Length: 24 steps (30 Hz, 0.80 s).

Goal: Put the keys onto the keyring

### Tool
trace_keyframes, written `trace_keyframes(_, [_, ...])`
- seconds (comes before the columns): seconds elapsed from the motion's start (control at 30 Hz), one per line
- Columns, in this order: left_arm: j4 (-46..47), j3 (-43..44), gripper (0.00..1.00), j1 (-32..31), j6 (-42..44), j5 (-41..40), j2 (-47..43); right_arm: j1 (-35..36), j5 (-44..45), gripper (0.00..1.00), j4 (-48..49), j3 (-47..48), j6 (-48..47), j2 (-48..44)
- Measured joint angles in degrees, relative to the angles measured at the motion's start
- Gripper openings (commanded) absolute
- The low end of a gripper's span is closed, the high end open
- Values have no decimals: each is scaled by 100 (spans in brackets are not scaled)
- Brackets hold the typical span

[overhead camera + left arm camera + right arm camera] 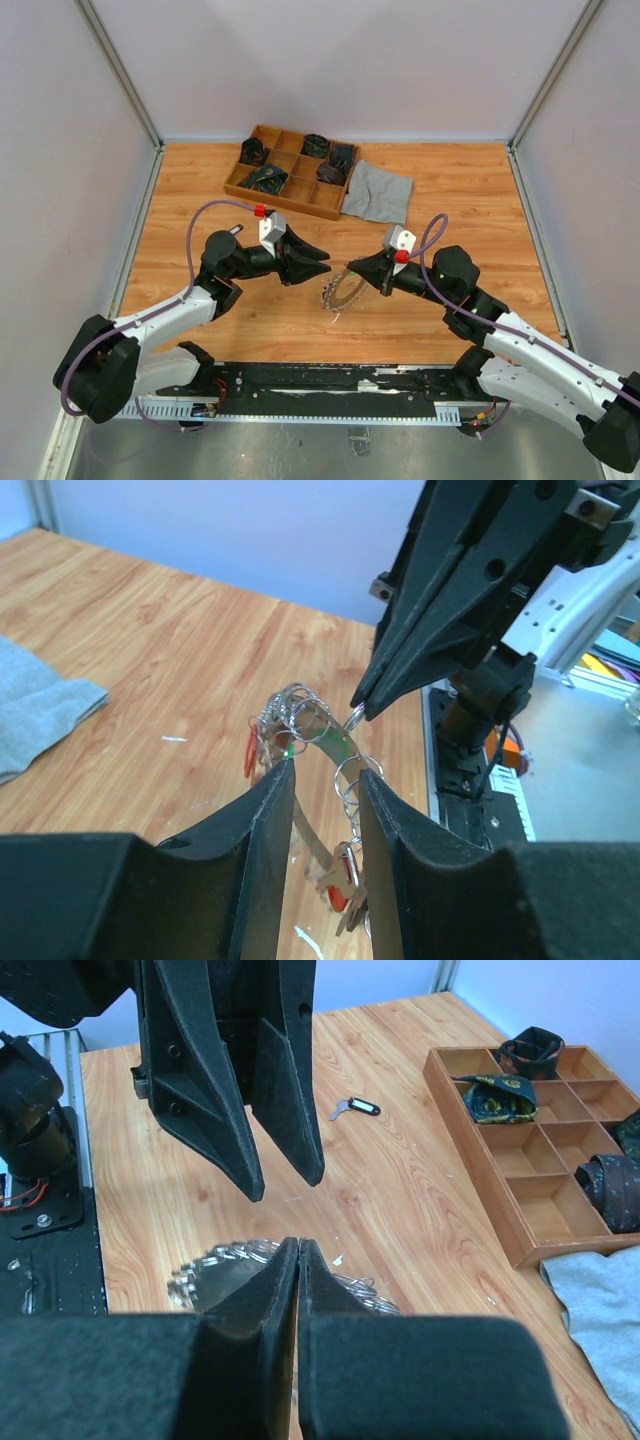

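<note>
- Centrally in the top view, the keyring [340, 293] hangs above the wooden table [190, 200] from the right gripper, just below the gap between the two gripper tips.
- It is tilted: in the left wrist view it stands up like an arch, crowded with silver keys and small wire loops.
- A red tag [250, 752] and a green tag [291, 748] hang among those keys, on the arch's left side.
- Right gripper [352, 268]: jaws pressed fully together. The tips pinch a small wire loop at the top edge of the keyring.
- Left gripper [318, 264]: jaws partly apart, nothing between them. In the right wrist view its tips hang just above the keyring, not touching.
- The left wrist view shows the ring's metal band through the gap between its own fingers [265, 850].
- One loose key [355, 1108] with a dark tag lies flat on the table, upper centre of the right wrist view, well apart from the keyring.
- A wooden compartment tray [240, 183] sits at upper centre of the top view, with rolled neckties [264, 178] in several compartments.
- A grey cloth [378, 192] lies crumpled against the tray's right end.
</note>
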Motion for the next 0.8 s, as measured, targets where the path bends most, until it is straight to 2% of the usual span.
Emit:
trace_keyframes(0.37, [428, 2, 37, -170, -151, 479, 125, 0, -417, 1, 70, 0, 2, -42])
trace_keyframes(0.8, [428, 101, 37, -326, -74, 551, 258, 0, -769, 1, 240, 0, 90, -11])
